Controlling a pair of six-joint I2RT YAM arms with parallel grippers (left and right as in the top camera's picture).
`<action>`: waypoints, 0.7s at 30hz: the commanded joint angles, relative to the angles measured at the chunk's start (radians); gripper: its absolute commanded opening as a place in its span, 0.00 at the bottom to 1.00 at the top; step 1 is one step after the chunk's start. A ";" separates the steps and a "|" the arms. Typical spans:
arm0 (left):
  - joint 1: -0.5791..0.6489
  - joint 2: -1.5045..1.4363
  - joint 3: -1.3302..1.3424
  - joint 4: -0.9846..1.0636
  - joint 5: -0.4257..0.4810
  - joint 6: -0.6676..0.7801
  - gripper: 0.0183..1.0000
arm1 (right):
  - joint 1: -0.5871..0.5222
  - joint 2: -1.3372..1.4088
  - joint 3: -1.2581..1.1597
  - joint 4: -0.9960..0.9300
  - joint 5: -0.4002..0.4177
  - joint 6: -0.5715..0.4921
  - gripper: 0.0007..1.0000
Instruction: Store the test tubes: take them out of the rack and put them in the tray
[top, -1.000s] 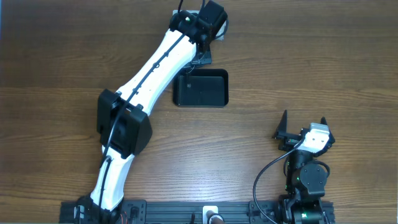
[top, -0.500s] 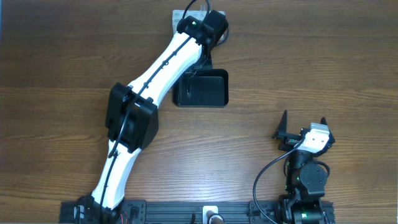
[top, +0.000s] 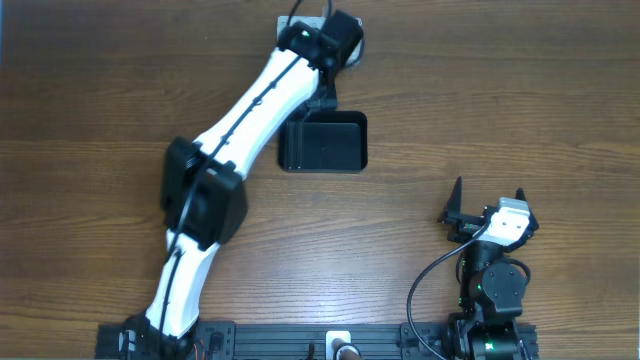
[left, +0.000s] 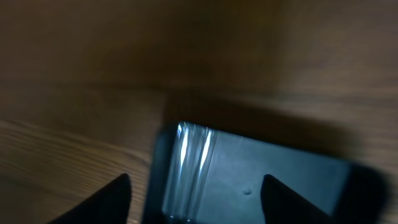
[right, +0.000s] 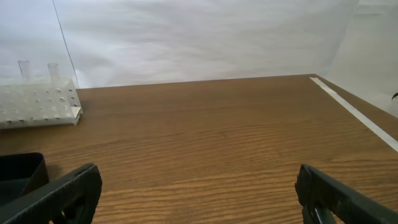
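The black tray (top: 323, 142) lies at the table's far middle; in the left wrist view the tray (left: 280, 180) holds one clear test tube (left: 193, 165) lying along its side wall. My left gripper (left: 196, 208) hangs open above that tray, fingers wide apart and holding nothing. The left arm's wrist (top: 335, 38) covers most of the white rack (top: 284, 22) just beyond the tray. From the right wrist view the rack (right: 37, 102) carries two upright tubes (right: 52, 70). My right gripper (top: 487, 203) stands open near the front right, far from both.
Bare wooden table borders the tray on its near and right sides. The left arm (top: 250, 110) stretches diagonally from the front left to the far middle. A pale strip (right: 354, 115) marks the table's right edge, with a white wall behind.
The left arm's elbow swung right and then back left, while its wrist stayed over the rack and the tray's far end. The right arm kept still.
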 joint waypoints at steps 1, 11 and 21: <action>0.011 -0.353 -0.047 0.177 -0.185 0.173 0.71 | -0.003 -0.009 -0.006 -0.001 0.003 0.003 0.99; 0.233 -1.055 -0.797 0.929 0.041 0.562 0.87 | -0.003 -0.009 -0.006 -0.001 0.003 0.003 0.99; 0.480 -1.671 -1.529 1.246 0.218 0.675 0.98 | -0.003 -0.009 -0.006 -0.001 0.003 0.003 0.99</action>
